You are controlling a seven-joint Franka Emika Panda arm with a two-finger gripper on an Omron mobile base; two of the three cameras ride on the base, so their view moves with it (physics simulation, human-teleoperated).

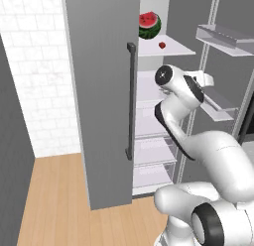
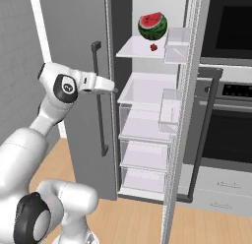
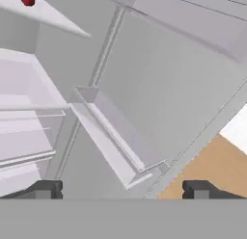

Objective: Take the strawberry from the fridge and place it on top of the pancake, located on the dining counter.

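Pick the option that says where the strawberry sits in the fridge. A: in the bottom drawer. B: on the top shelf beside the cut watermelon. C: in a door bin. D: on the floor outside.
B: the strawberry lies on the fridge's top shelf, just beside and in front of the watermelon, well above the drawers.

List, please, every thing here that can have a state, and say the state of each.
fridge: right door open, left door shut.
strawberry: lying on the upper shelf, beside the watermelon, not held.
watermelon: cut, on the same shelf.
gripper: open, holding nothing, below the strawberry's shelf.
oven: door shut.
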